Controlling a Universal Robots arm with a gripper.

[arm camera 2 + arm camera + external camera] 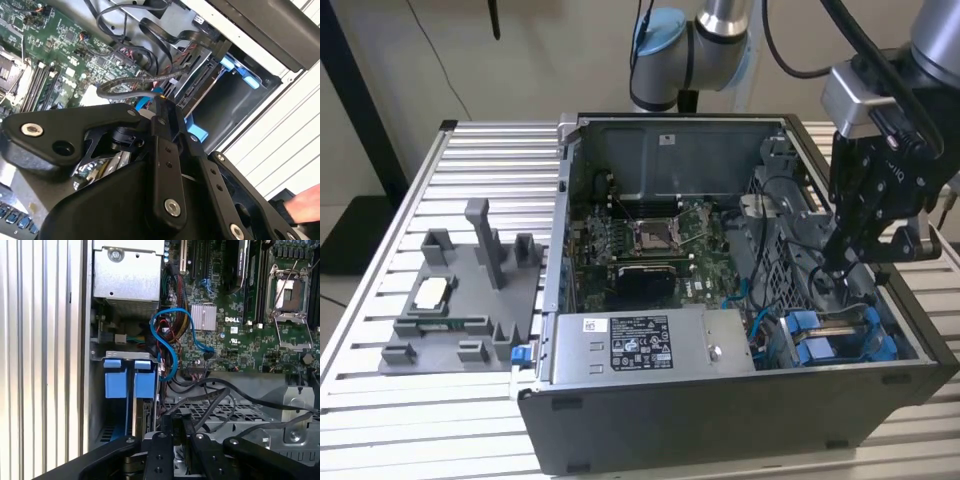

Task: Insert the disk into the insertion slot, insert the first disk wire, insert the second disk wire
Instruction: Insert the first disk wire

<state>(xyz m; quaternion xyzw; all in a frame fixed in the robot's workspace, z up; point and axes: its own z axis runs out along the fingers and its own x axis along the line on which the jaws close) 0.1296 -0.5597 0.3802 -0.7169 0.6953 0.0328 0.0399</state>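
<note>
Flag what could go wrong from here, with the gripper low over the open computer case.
1. The gripper hangs among loose black cables beside the insertion slot. It could snag or tug one.
2. The slot's blue rails leave a narrow opening, so a slightly skewed approach might jam against them.

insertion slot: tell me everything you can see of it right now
The insertion slot is a rectangular grey metal bay in a corner of the open computer case, at the exterior view's right. Two bright blue plastic rails sit side by side at its mouth and look smooth and intact. Dark cables run close beside it. The gripper hangs above it and appears not to touch it. Whether a disk sits inside is unclear.
</note>
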